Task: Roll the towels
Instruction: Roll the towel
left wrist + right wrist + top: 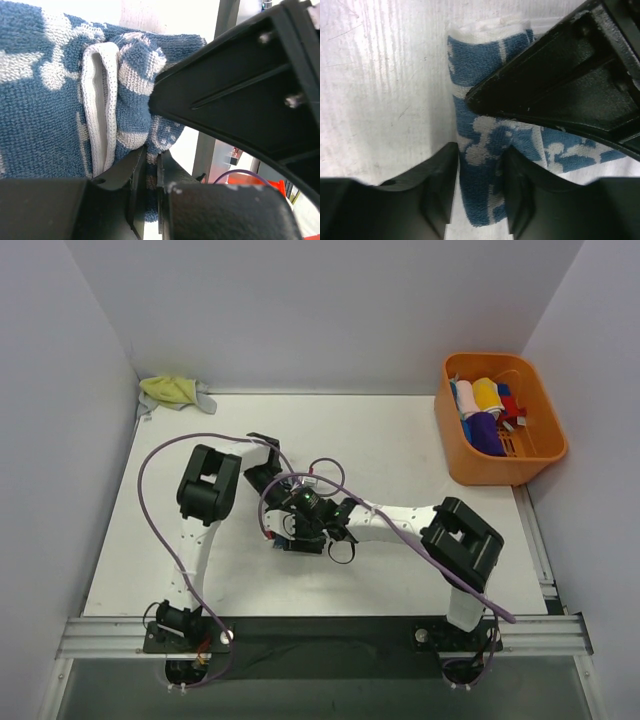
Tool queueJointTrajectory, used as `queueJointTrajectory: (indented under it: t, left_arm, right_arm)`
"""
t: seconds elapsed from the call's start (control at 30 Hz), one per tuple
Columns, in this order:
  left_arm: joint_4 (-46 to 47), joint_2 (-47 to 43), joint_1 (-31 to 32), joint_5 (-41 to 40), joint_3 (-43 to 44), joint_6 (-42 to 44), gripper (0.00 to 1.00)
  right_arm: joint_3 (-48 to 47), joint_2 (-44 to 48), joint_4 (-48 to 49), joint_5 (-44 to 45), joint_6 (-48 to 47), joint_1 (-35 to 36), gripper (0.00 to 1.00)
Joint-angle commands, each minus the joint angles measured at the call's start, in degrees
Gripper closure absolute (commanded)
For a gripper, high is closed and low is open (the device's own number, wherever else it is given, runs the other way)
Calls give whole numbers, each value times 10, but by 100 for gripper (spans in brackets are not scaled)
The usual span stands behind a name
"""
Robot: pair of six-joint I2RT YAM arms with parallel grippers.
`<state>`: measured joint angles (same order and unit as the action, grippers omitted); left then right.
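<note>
Blue-and-white towel point(45, 115) up close from the left wrist: blue terry with white blotches, a white hemmed edge doubled over in a narrow loop down the middle. Left gripper point(152, 165) clamped on a fold of that cloth, fingers nearly together with only terry between them. Broad black gripper part point(240, 100) slanting across the upper right, pressed against the towel.

From the right wrist: same towel point(480, 65) lying as a folded strip on the white table point(380, 75), a white layer showing at its far end. Right gripper point(480, 165) with one finger on either side of the strip, cloth in the gap, not yet gripped. Black gripper part point(560, 85) overlapping the towel from the right.

From above: left arm point(208, 485) and right arm point(460, 540) both folded inward, wrists meeting at mid-table, blue-and-white towel almost wholly hidden beneath them. Yellow-green towel point(170, 390) crumpled in the far left corner against the wall, well apart. Orange basket point(500, 470) at the far right edge, rolled cloths of several colours inside.
</note>
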<state>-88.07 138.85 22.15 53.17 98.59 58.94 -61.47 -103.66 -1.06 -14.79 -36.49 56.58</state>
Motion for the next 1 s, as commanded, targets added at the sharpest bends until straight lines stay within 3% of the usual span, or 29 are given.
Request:
queueJointTrajectory:
  t: [0.0,0.13,0.23,0.33,0.5,0.83,0.97]
  left_arm:
    - [56,19,-14,-69,-8,51,84]
    - [61,10,-16,-66,-16,58,83]
    - [67,-2,-22,-53,-27,62,79]
    - [81,-29,-42,-20,-46,59,65]
    - [98,-91,-90,18,-76,53,54]
    - [142,-193,-280,71,-140,19,52]
    - [205,-305,-325,57,-220,6,49]
  right_arm:
    - [2,-22,-5,-24,2,-3,65]
    - [-16,-42,-39,-45,11,-10,82]
    - [-37,-52,-77,-78,31,-20,100]
    - [-63,-56,-136,-138,62,-29,100]
    - [-80,-67,-204,-212,99,-42,100]
    - [-136,-148,-258,-346,146,-108,100]
    - [-178,-189,-295,-386,158,-126,100]
